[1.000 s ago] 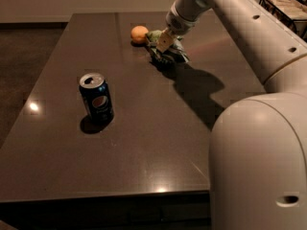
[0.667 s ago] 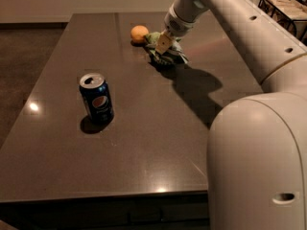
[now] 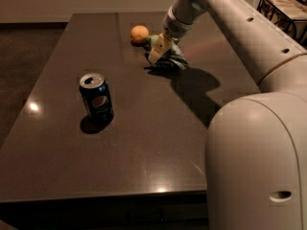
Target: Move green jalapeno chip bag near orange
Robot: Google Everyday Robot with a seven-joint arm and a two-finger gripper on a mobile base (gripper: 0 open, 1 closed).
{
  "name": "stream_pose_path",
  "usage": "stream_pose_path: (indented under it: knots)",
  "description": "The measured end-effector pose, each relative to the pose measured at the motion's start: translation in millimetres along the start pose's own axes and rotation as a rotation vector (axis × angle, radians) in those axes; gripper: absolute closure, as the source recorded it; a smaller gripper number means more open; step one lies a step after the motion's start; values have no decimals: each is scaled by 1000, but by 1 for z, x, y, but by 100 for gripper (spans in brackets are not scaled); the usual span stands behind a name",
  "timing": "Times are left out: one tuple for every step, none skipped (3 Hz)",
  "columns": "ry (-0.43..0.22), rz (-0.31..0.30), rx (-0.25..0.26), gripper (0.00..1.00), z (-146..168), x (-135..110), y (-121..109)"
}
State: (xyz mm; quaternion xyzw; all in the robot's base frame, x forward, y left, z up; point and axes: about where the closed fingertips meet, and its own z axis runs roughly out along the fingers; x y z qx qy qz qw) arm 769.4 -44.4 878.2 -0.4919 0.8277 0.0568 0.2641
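Beneath the pincer [image 3: 159, 51], a wrinkly light-green foil chip bag [image 3: 173, 61] was seen, touching it; it was not gripped.

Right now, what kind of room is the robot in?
Probably an office snack room or lounge: a long dark table holds a soda can, an orange and a chip bag. The gripper is at the bag.

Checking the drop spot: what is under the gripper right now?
The green chip bag lies under the gripper, on the table, close beside the orange. The gripper covers the bag's upper part, so whether bag and orange touch cannot be seen.
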Motion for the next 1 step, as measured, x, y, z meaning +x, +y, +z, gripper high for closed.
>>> stream_pose_path:
  knots:
    - [0, 0, 0, 0, 0, 0, 0]
